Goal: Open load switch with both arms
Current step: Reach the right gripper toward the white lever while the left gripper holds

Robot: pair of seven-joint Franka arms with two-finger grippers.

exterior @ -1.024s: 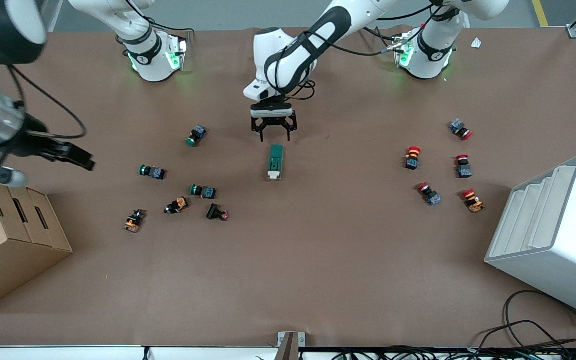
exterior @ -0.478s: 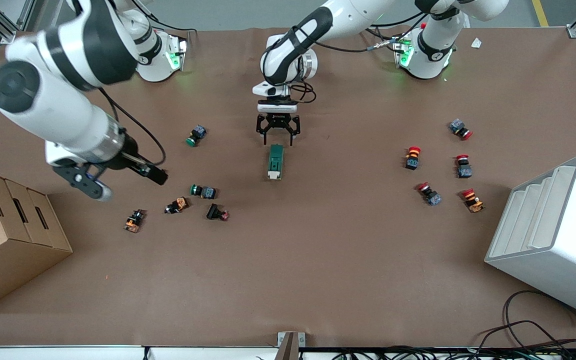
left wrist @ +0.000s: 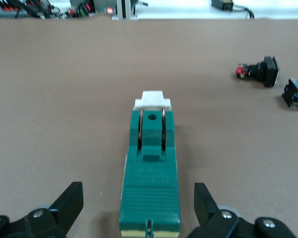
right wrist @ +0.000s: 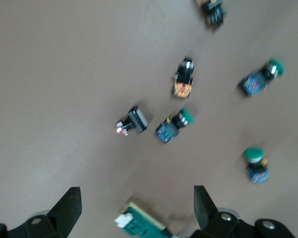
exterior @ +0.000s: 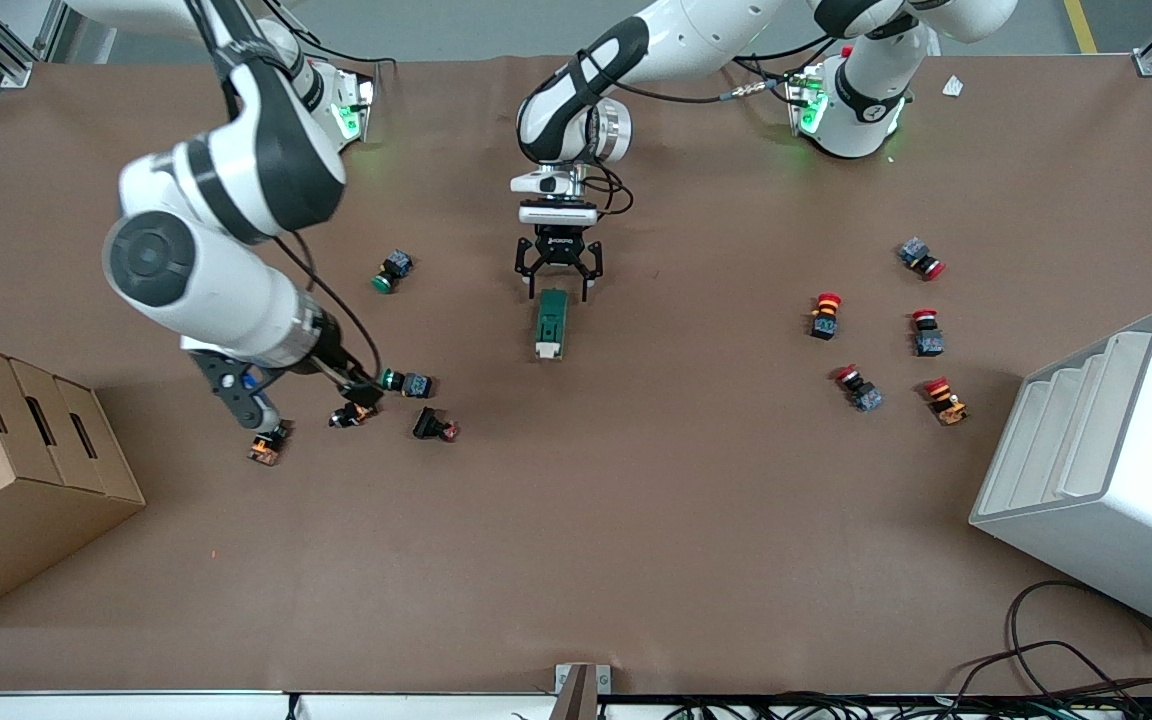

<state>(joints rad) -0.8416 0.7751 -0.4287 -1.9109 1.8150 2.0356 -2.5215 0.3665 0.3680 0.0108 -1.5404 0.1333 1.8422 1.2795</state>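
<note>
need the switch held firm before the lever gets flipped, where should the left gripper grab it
Grip the load switch across its long flat green sides, at the ribbed end away from the white lever. Come straight down: the open left gripper already straddles that end, fingers either side.

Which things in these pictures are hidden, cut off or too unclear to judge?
- Right end effector: in the front view its own arm covers most of it; whether anything is gripped does not show.
- Load switch: the left wrist view's edge cuts its near end; in the right wrist view only one blurred corner shows.
- Lever: too small in the front view to tell its position.
- Push button: partly covered by the right arm in the front view.
</note>
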